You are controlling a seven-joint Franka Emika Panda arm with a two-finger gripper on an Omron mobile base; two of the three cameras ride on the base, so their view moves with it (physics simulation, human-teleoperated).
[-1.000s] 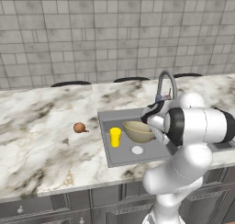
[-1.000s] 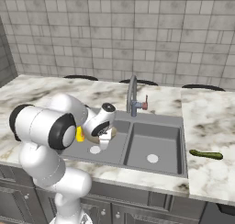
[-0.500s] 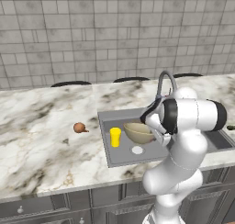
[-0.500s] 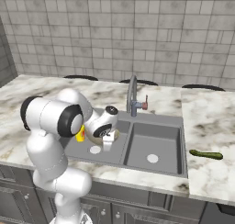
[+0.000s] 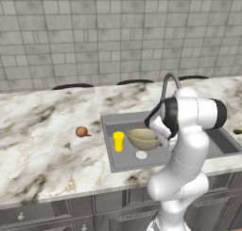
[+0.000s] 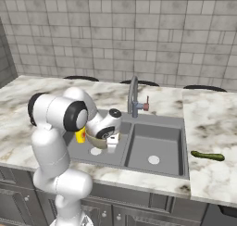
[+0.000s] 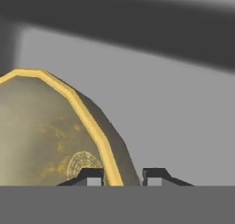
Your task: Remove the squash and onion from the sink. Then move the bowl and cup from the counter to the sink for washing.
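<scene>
Dark fingertips of the hand straddle the olive-gold bowl's rim, jaws narrowly parted around it; a firm grip can't be told. Bowl and yellow cup sit in the sink's left basin; onion and squash lie on the worktop

- Both base views are evenly and softly lit, with no glare or blown-out patches.
- The arm throws only a faint shadow on the counter; the sink basins look darker grey than their surroundings.
- The hand view is dimmer, with a broad blurred dark band across its top.
- The bowl rim there catches a bright yellow line, and edges look soft and slightly pixelated.
</scene>
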